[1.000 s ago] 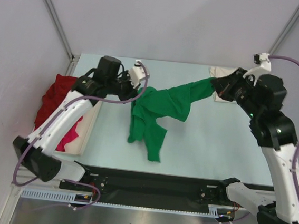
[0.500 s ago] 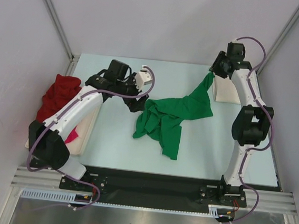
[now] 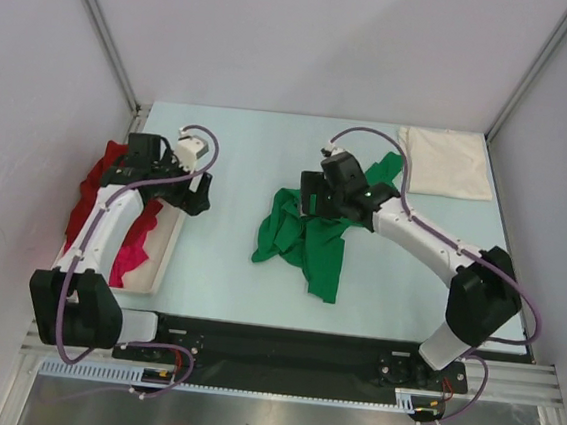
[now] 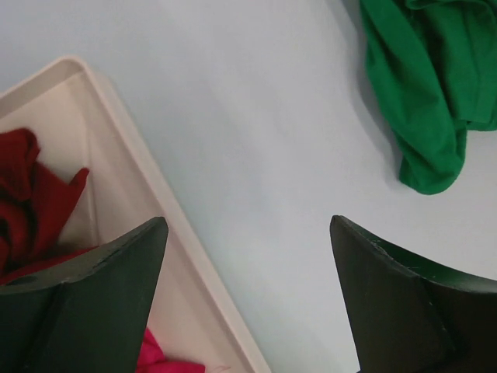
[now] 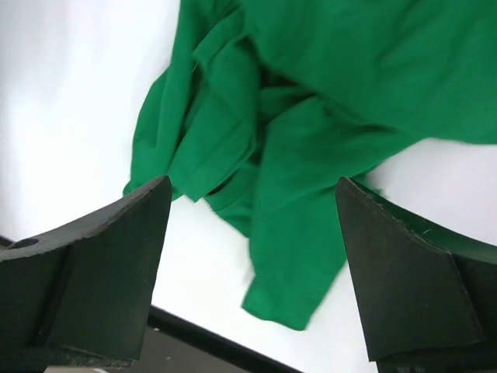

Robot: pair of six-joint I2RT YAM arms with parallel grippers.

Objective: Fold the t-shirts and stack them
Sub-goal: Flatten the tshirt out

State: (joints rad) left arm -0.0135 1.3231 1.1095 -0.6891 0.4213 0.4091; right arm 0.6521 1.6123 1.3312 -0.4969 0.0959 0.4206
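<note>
The bright green t-shirt (image 3: 306,237) lies crumpled in a heap on the middle of the table, held by nothing. My right gripper (image 3: 312,199) hovers over its upper part, open and empty; its wrist view looks down on the green t-shirt (image 5: 311,116) between the wide-apart fingers (image 5: 252,185). My left gripper (image 3: 195,200) is open and empty above the tray's right rim (image 4: 136,175), away from the green t-shirt (image 4: 435,93). The dark red t-shirt (image 3: 98,183) and magenta t-shirt (image 3: 133,250) lie bunched in the tray. A folded cream-white t-shirt (image 3: 445,161) rests at the back right.
The shallow cream tray (image 3: 168,247) stands along the table's left side. The black base rail (image 3: 290,349) runs along the near edge and shows under the right gripper as a dark edge (image 5: 194,342). Frame posts rise at the back corners.
Both grippers opened and let go of the green t-shirt, which dropped into a heap. The left arm pulled back to the tray; the right arm swung from the back right to over the shirt.
</note>
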